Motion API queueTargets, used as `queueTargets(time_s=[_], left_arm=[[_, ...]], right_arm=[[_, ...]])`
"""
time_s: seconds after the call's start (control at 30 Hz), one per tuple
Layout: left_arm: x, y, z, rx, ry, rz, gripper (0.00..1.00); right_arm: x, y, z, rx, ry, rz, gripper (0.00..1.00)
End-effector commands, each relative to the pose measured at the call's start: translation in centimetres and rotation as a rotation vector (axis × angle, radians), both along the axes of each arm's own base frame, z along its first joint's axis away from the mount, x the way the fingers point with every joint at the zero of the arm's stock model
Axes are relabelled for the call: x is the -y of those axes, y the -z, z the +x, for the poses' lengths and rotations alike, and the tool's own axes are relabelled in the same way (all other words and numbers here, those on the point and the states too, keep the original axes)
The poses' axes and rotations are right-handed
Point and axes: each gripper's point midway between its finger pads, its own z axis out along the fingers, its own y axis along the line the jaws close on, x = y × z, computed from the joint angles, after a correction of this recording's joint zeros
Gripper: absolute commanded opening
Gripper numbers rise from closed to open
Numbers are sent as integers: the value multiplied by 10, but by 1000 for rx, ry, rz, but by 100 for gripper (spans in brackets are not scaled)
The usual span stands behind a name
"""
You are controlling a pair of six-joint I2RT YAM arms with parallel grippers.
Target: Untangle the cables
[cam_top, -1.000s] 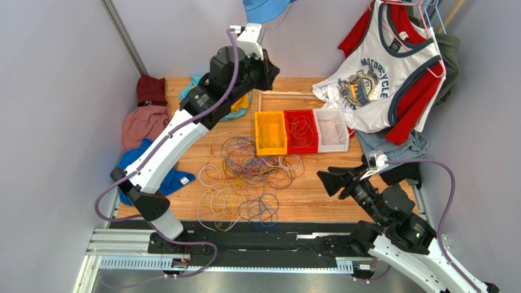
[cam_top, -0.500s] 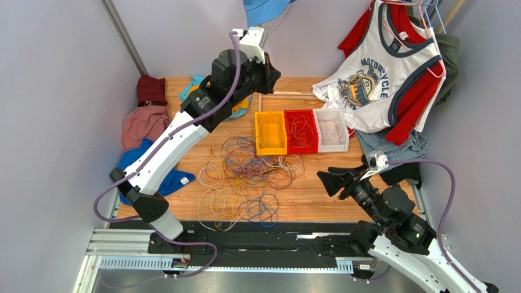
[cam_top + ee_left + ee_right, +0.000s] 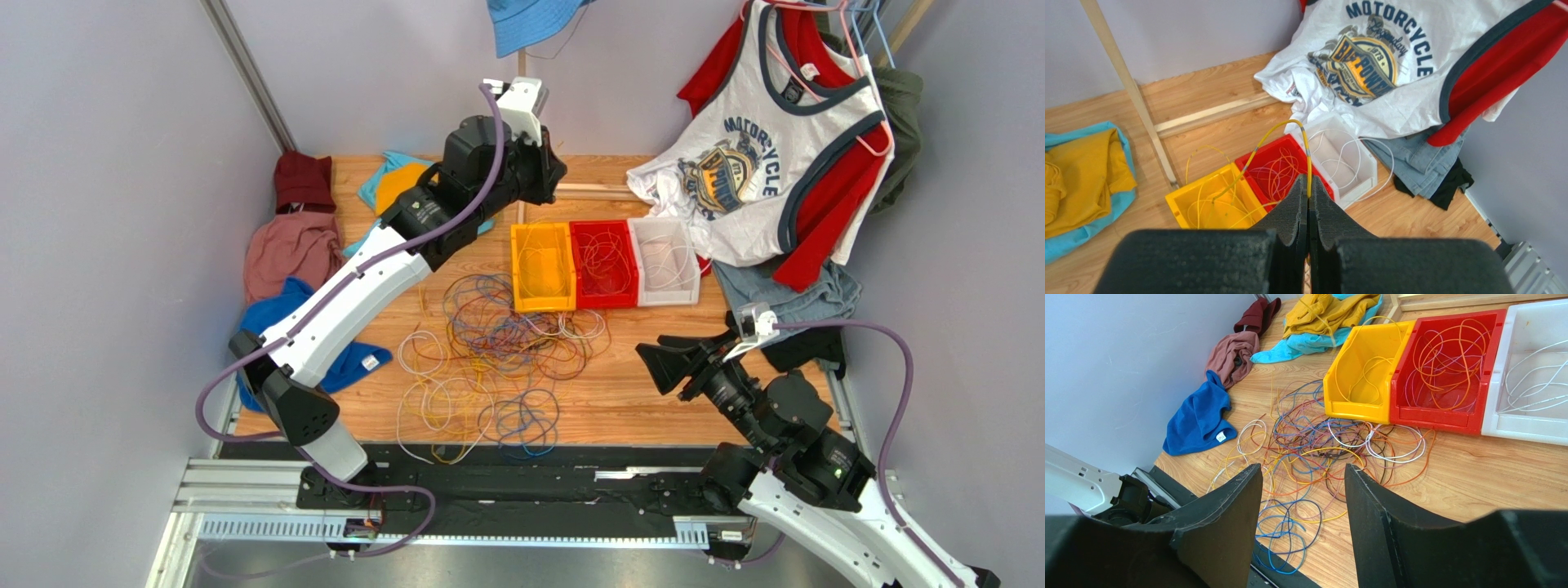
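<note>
A loose tangle of cables (image 3: 503, 355) in purple, orange, yellow, white and blue lies on the wooden table, and in the right wrist view the tangle (image 3: 1315, 453) sits just ahead of the fingers. My left gripper (image 3: 548, 172) is raised above the back of the bins. In the left wrist view my left gripper (image 3: 1309, 184) is shut on a yellow cable (image 3: 1308, 165), which arcs over and drops into the yellow bin (image 3: 1177, 202). My right gripper (image 3: 656, 355) hovers open at the right of the tangle, and the right wrist view shows my right gripper (image 3: 1303, 471) with nothing between its fingers.
Behind the tangle stand a yellow bin (image 3: 543, 304), a red bin (image 3: 605, 301) and a white bin (image 3: 669, 298), each with cables in it. A T-shirt (image 3: 748, 159) hangs and jeans (image 3: 785, 294) lie at right. Cloths (image 3: 276, 325) lie at left. A black rail (image 3: 515, 472) runs along the front.
My left arm has come down a little with the yellow cable, still over the bins. The right arm has not moved.
</note>
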Motion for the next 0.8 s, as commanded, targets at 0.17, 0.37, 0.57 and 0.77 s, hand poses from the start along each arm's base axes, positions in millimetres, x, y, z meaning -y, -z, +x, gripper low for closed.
queueTargets(time_s=[0.17,0.37,0.57,0.77], left_arm=[[13,28,5,-35,14,-17,0],[19,46,9,-62,18,-10,0],[22,67,12,-92,15,13,0],[26,98,7,-156,28,2,0]], right_arm=[[2,6,2,-8,16,-6,55],[2,7,3,-9,19,-9,55],[1,9,3,-12,19,-16,55],[1,11,3,-14,19,-17,55]])
